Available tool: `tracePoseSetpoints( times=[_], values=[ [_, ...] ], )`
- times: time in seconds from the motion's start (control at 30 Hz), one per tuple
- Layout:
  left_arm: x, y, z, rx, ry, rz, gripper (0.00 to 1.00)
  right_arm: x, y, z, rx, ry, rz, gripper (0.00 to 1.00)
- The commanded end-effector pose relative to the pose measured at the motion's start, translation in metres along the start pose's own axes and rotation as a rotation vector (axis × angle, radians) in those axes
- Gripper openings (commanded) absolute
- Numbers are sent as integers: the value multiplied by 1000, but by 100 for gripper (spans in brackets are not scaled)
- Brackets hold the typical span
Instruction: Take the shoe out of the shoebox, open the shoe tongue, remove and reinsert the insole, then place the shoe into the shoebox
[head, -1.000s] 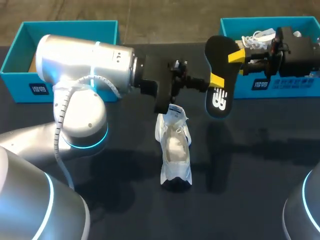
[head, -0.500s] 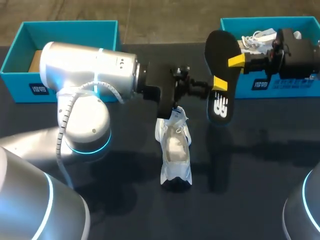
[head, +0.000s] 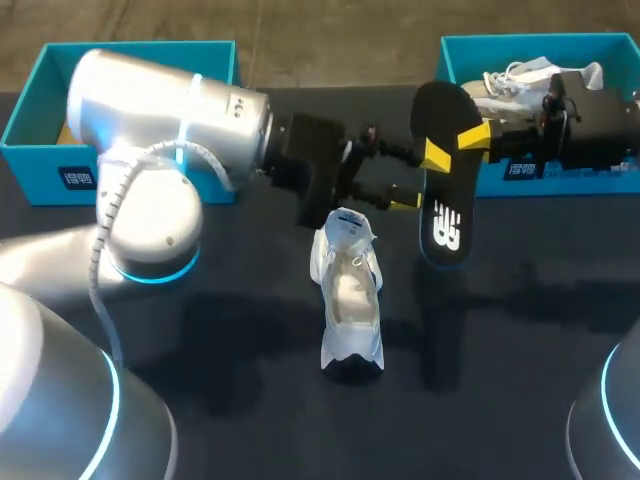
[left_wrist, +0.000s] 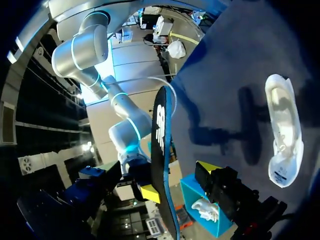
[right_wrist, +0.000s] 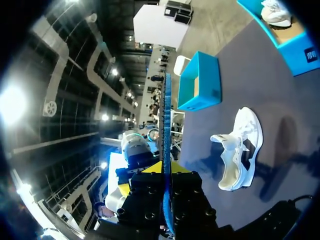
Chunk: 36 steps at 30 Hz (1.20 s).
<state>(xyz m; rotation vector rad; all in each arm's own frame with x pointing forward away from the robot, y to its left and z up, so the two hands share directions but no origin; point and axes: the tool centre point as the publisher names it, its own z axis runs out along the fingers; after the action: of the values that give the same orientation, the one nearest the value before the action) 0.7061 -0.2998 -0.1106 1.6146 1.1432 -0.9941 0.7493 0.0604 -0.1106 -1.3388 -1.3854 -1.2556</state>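
Observation:
The black insole (head: 445, 180) hangs upright in the air above the table's far middle. My right gripper (head: 478, 137) is shut on its upper part. In the right wrist view the insole (right_wrist: 165, 115) stands edge-on between the closed fingers of my right gripper (right_wrist: 166, 172). My left gripper (head: 420, 180) is open just left of the insole, its fingers spread apart and off it. The left wrist view shows the insole (left_wrist: 161, 160) close ahead. The white shoe (head: 350, 300) lies on the dark table below, tongue pulled up; it also shows as the shoe (left_wrist: 285, 135) (right_wrist: 237, 147).
A teal shoebox (head: 130, 48) stands at the far left with only cardboard inside. A second teal box (head: 560, 42) at the far right holds another white shoe (head: 520, 75). The left arm's big silver body (head: 170, 130) fills the left side.
My left gripper has opened and let go of the insole, drawing back a little to the left. My right gripper has closed on the insole, which has sunk slightly.

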Motion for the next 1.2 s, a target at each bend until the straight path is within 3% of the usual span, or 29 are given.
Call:
tracePoseSetpoints(
  times=[0.03, 0.3, 0.8, 1.2],
  values=[
    [-5, 6, -22, 59, 137, -20, 100, 0, 5, -1, 20, -14, 10, 0],
    [-3, 15, -42, 76, 221, -36, 100, -7, 9, 2, 44, -31, 19, 0],
    [-6, 33, -67, 233, 491, -61, 100, -20, 15, 8, 73, -74, 41, 0],
    [-20, 58, -70, 178, 746, -80, 100, -33, 18, 13, 99, -137, 75, 0]
  ],
)
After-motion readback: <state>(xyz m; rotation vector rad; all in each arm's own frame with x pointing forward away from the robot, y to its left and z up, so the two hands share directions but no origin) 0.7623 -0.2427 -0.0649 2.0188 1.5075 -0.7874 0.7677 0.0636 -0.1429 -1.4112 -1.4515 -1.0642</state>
